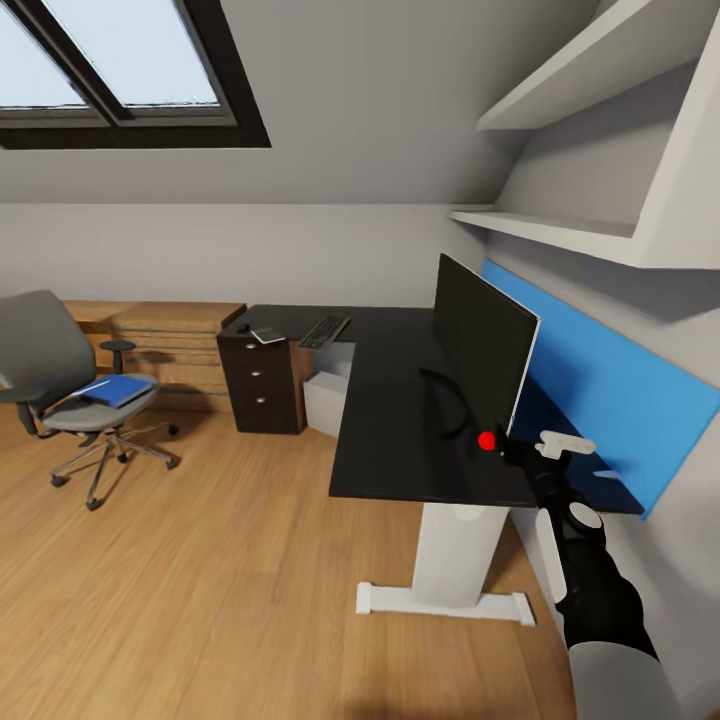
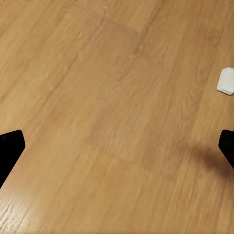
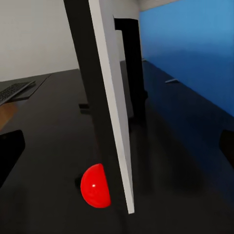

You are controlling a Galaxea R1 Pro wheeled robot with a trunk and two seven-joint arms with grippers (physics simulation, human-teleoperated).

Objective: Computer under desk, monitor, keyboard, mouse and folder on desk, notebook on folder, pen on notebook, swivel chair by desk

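Observation:
The black monitor (image 1: 480, 350) stands edge-on on the glossy black desk (image 1: 390, 420), its red dot (image 1: 487, 440) at the near lower corner. My right gripper (image 1: 512, 452) is open at that corner; in the right wrist view the monitor's edge (image 3: 109, 107) and red dot (image 3: 96, 185) lie between its spread fingers (image 3: 9, 151). At the desk's far end lie the keyboard (image 1: 325, 330), the notebook (image 1: 268, 334) and the mouse (image 1: 243, 327). The light-grey computer (image 1: 325, 398) sits under the desk. The blue folder (image 1: 115, 390) rests on the swivel chair (image 1: 60, 370). My left gripper (image 2: 117, 146) hangs open over the floor.
A blue panel (image 1: 600, 390) lines the wall behind the desk, with a thin pale stick (image 1: 603, 474) at its foot. White shelves (image 1: 560, 230) hang above. A black drawer unit (image 1: 262, 382) and a light-wood chest (image 1: 170, 345) stand at the back. Wooden floor (image 1: 220, 580) lies between chair and desk.

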